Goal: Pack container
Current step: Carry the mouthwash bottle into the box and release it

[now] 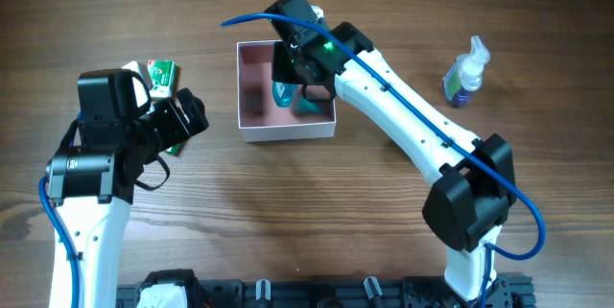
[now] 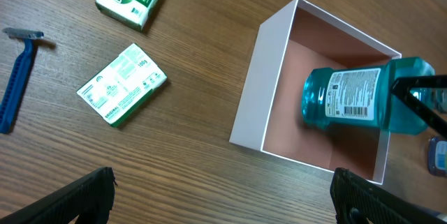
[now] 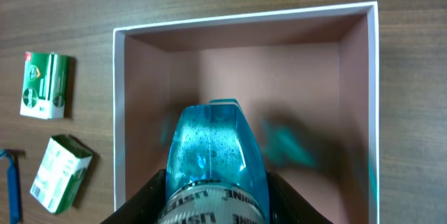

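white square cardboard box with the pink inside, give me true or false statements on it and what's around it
The right gripper holds a teal plastic mouthwash bottle within the walls of the white cardboard box. True.
The two green soap cartons lie in the box. False: the green soap cartons lie on the wooden table outside it.
The left gripper is open and empty. True.
The left gripper grips the blue plastic razor. False: the razor lies free on the table.
A small clear spray bottle sits on the table apart from the box. True.
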Available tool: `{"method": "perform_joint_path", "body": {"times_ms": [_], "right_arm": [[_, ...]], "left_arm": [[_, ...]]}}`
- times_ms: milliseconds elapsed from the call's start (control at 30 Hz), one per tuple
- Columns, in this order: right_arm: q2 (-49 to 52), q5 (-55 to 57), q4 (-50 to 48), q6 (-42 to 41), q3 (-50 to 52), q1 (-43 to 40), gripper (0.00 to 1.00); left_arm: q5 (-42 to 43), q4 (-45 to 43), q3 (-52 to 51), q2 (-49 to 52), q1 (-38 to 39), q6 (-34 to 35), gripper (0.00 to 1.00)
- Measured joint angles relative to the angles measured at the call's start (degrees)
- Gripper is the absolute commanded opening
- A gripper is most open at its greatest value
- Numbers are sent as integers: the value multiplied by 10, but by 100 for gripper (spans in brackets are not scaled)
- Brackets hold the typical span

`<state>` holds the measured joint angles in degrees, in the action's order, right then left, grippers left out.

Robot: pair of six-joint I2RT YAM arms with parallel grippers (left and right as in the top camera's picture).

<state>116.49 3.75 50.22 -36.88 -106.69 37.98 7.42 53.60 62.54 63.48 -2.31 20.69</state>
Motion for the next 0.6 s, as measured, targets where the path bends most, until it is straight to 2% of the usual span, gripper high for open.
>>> {"method": "perform_joint_path", "body": {"times_ms": [300,600], "right_arm": [[4,4,-71,16,0,-9,4],[23,4,-70,21,0,-9,5]], "left_arm": [[0,0,0,0,0,0,100],[0,0,0,0,0,0,100]]}}
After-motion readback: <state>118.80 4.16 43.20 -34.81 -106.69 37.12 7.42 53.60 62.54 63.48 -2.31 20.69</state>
